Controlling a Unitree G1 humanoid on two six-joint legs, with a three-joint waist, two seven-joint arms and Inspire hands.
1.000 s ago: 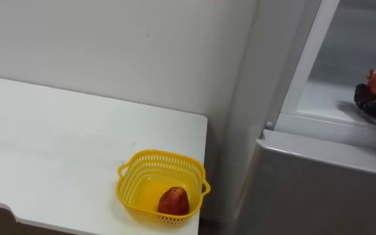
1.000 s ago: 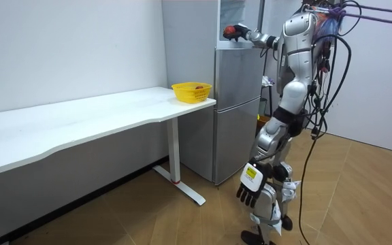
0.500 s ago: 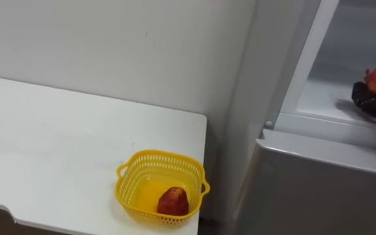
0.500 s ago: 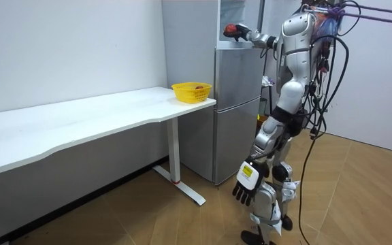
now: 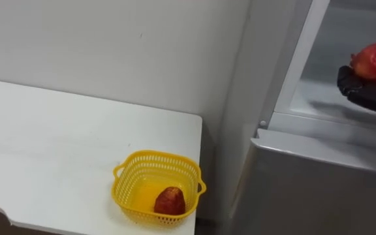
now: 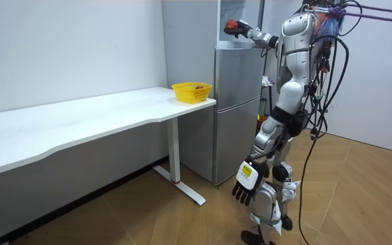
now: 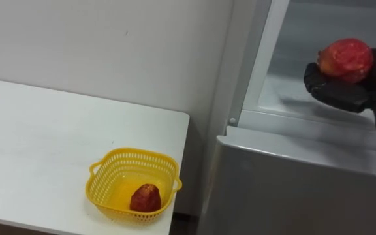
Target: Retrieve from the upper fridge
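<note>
Upper right, the right hand (image 7: 342, 91), curled round the red fruit (image 7: 345, 59), sits higher in the fridge (image 7: 292, 176) than before; the left hand (image 6: 246, 185) hangs loose, lower centre.

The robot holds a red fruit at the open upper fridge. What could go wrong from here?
1. The red fruit rests high on the curled fingers of the right hand; it may roll off, and the left hand hangs too low to catch it.
2. The yellow basket stands near the corner of the table and holds another fruit; a hard placing could push it off.
</note>
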